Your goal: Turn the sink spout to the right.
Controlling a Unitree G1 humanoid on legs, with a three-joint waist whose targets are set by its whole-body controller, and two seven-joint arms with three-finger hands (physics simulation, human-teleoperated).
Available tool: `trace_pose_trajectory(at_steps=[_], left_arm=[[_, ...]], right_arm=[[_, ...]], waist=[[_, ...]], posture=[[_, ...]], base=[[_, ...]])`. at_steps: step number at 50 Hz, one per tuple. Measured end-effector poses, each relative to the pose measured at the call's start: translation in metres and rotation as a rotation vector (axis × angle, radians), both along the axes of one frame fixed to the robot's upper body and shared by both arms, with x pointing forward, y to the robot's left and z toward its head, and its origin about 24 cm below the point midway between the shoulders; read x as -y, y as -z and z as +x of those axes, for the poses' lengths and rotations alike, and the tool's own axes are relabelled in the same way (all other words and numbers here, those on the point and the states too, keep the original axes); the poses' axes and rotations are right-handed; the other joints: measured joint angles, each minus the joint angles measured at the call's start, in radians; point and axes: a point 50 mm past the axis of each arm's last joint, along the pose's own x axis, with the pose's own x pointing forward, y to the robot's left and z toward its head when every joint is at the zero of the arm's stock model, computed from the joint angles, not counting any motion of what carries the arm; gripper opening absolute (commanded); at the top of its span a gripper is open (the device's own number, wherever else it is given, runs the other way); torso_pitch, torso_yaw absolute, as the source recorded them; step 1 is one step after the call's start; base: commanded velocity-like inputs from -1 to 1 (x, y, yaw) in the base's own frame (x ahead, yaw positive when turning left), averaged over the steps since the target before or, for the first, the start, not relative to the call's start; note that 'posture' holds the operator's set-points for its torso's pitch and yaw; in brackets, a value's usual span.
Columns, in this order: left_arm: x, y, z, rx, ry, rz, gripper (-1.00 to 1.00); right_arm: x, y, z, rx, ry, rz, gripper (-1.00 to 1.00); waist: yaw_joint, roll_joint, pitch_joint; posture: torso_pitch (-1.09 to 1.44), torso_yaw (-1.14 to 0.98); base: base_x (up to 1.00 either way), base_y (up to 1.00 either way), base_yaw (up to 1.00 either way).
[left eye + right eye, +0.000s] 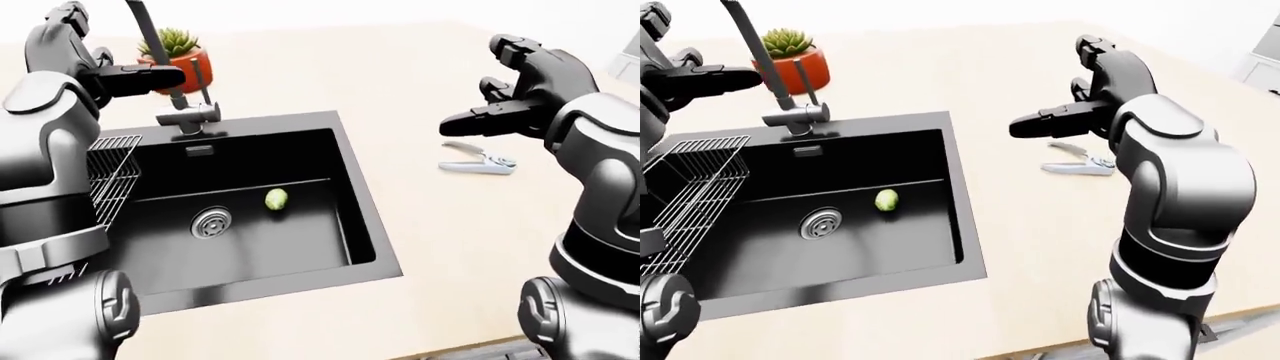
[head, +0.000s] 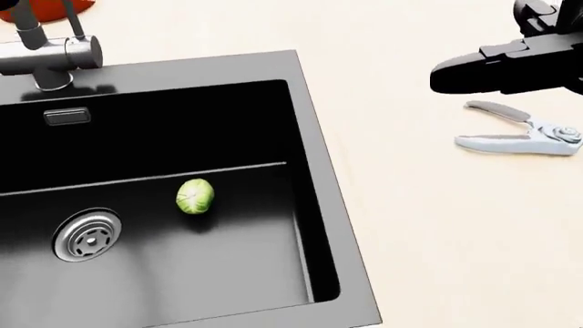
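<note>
Left-eye view: left hand open, fingers spread, just left of the spout, holding nothing.
Head view: sprout in the sink; tool right.
Right-eye view: right hand open, empty, above the counter.

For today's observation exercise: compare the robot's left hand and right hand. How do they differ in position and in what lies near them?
The left hand is raised beside the sink spout, at the left-eye view's upper left; the right hand hovers over the counter at the right, far from the spout. Beneath the right hand lies a metal tool; below the left hand stands a wire rack. Both hands are open, holding nothing.
</note>
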Motion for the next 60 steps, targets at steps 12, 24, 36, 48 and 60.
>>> trace_pose_trajectory(at_steps=[12,24,36,48,60], left_arm=[[-0.01,-0.01,-0.007,0.033,-0.033,-0.022,1.0],[-0.003,-0.004,-0.002,0.002,-0.003,-0.026,1.0],[-0.004,-0.003,-0.003,0.006,-0.003,-0.022,1.0],[-0.004,-0.003,-0.004,0.005,-0.004,-0.022,1.0],[-0.005,-0.002,-0.005,0.001,-0.006,-0.023,1.0]], right_arm=[[-0.007,-0.003,0.001,0.002,-0.039,-0.003,1.0],[-0.003,-0.003,0.001,-0.001,-0.015,-0.001,1.0],[-0.003,-0.002,0.0,0.002,-0.014,-0.001,1.0],[-0.004,-0.004,0.0,0.007,-0.018,-0.003,1.0],[-0.003,-0.004,-0.001,0.006,-0.016,-0.003,1.0]], waist=[[0.002,0.049,0.028],[0.018,0.006,0.023],[0.016,0.018,0.009],[0.015,0.012,-0.024],[0.014,0.012,-0.063]], posture=[[0.0,0.0],[0.0,0.0],[-0.02,0.0],[-0.07,0.0],[-0.13,0.0]], base=[[0.13,0.0,0.0],[0.0,0.0,0.0],[0.0,0.0,0.0],[0.0,0.0,0.0],[0.0,0.0,0.0]])
